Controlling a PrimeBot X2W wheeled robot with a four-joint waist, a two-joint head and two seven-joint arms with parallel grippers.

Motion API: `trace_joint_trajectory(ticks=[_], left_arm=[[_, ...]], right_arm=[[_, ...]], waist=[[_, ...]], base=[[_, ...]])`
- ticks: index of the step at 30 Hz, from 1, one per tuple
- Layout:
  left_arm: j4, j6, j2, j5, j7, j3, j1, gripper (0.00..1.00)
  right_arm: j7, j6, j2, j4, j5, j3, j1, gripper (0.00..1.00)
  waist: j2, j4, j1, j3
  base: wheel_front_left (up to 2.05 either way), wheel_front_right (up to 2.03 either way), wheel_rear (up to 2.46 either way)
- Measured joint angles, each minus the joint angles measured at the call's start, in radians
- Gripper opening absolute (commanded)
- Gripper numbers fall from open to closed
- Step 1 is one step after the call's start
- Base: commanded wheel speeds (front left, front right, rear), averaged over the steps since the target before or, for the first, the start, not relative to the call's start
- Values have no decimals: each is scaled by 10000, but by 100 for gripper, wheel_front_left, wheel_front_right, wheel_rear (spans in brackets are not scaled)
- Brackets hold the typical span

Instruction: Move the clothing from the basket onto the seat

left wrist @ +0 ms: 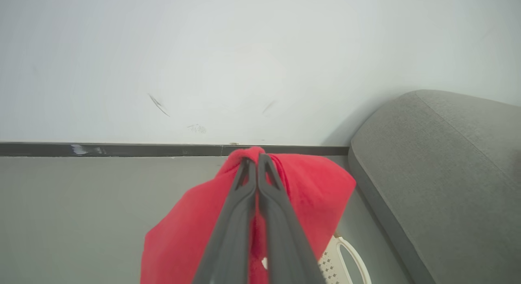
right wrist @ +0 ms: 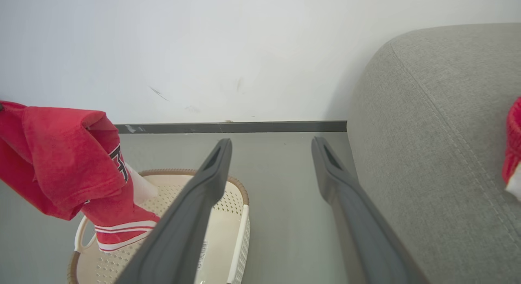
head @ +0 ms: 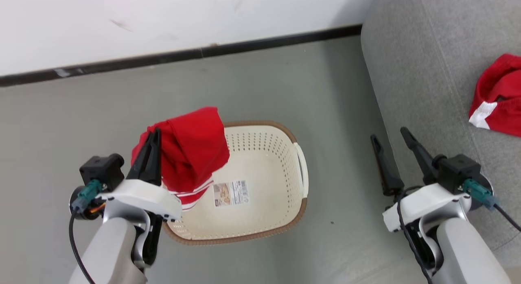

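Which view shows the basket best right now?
Head view: the basket is seen from above, rim, floor and label, save the side behind the hanging red garment. Right wrist view shows part of it; left wrist view, one handle.

Bright, even light; soft shadows.

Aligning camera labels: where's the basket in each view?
Head: basket at centre, its left side behind the hanging red garment.
Left wrist: basket at the bottom edge, right of centre; just a handle and a bit of wall.
Right wrist: basket lower left, below the garment.
Shared landmark: dark baseboard ending at the sofa.
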Motion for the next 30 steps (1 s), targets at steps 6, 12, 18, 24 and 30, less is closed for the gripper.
trace_joint_trajectory(ticks=[6, 12, 18, 24, 30], left_arm=[[-36, -10, -33, -25, -71, -82, 419, 0], [-169, -58, -69, -96, -71, -242, 736, 0], [-313, -140, -75, -107, 40, -477, 965, 0], [-569, -234, -61, -48, 199, -748, 1083, 0], [-867, -412, -61, 27, 500, -1162, 1139, 0]], right_arm=[[0, 0, 0, 125, -79, -90, 558, 100], [0, 0, 2, 153, -98, -159, 1001, 100], [0, 0, 8, 203, -107, 17, 1438, 100], [0, 0, 8, 194, -102, 408, 1660, 100], [0, 0, 4, 67, -58, 1264, 1799, 100]], waist=[[0, 204, 0, -782], [0, 388, 0, -1515], [0, 563, 0, -2174], [0, 733, 0, -2745], [0, 923, 0, -3201]], base=[[0, 0, 0], [0, 0, 0], [0, 0, 0], [0, 0, 0], [0, 0, 0]])
